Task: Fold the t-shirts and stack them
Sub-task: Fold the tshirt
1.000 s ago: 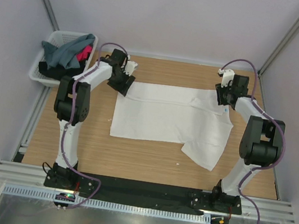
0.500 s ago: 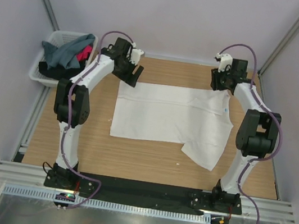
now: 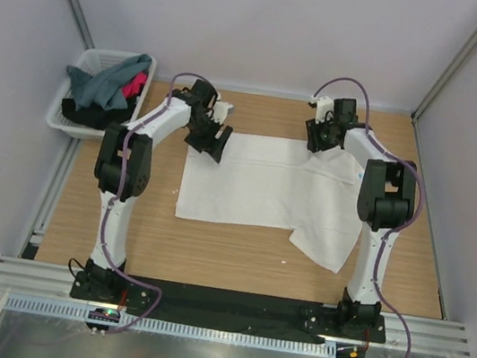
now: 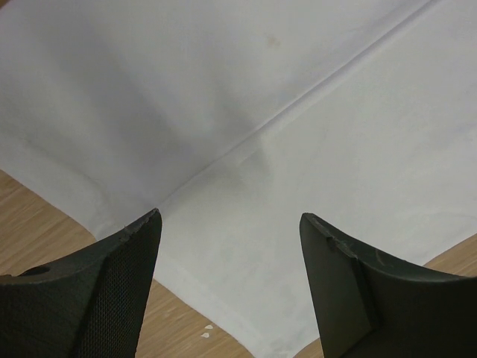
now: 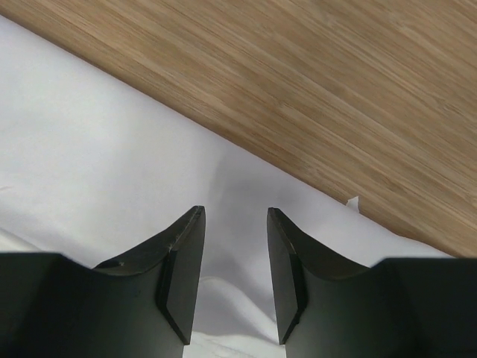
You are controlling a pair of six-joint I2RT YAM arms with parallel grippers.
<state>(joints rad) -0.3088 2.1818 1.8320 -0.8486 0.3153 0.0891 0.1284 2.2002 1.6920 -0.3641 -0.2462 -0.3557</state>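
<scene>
Your white t-shirt [image 3: 260, 187] lies spread flat in the middle of the table [image 3: 234, 265]. It is roughly rectangular, and its near-right part juts out toward the arm bases. The far edge runs between the two grippers.

The left gripper [image 3: 213, 142] is at the far-left corner of the shirt. In the left wrist view the jaws stand wide apart with nothing between them. You see white cloth below with a diagonal seam or crease across it, and bare wood at both lower corners. I can't tell whether the tips touch the fabric.

The right gripper [image 3: 318, 141] is at the far edge, right of centre. In the right wrist view the jaws are parted by a narrow gap and nothing is pinched. The shirt's edge runs diagonally just ahead of the tips, with wood beyond it. Cloth shows through the gap, and I can't confirm contact here either.

The other shirts are off the work area in the basket [image 3: 95, 54], which sits past the table's far-left corner. The grey-teal shirt [image 3: 101, 85] is draped on top, the pink-red shirt [image 3: 133, 85] shows at the right side, and the black shirt [image 3: 79, 112] is at the near side underneath. All three are bunched, not folded. The basket is well apart from the white shirt, and the left arm is between them.
</scene>
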